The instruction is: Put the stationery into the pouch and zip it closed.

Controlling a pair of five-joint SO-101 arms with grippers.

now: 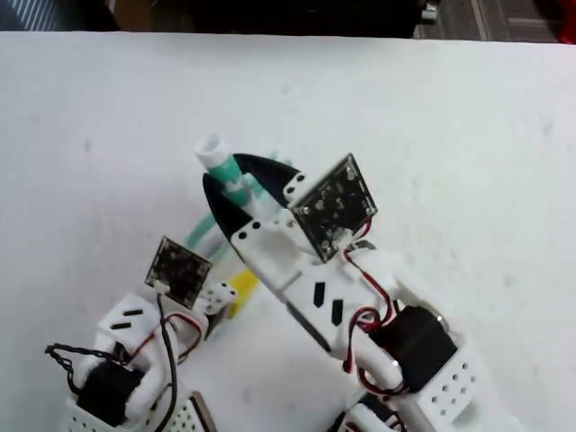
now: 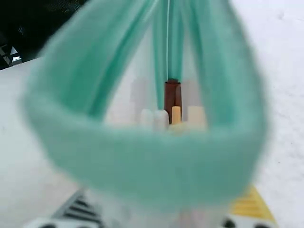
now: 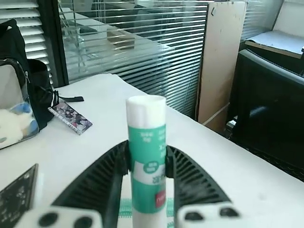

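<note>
The right gripper (image 3: pixel 147 146) is closed on the glue stick (image 3: pixel 146 118), holding it low on the body with the white cap projecting past the jaws, probably so it can be steered lengthwise into the pouch (image 2: pixel 142 175). In the high view the stick hangs over the pouch, just toward 9 o'clock of the table's (image 1: pixel 432 126) centre. The left gripper (image 1: pixel 238 288) sits at 7 o'clock of the pouch, seemingly propping the mouth open; whether it grips the rim cannot be told. A brown pen (image 2: pixel 172 97) and 3 pale sticks already lie inside. The zip remains undone.
</note>
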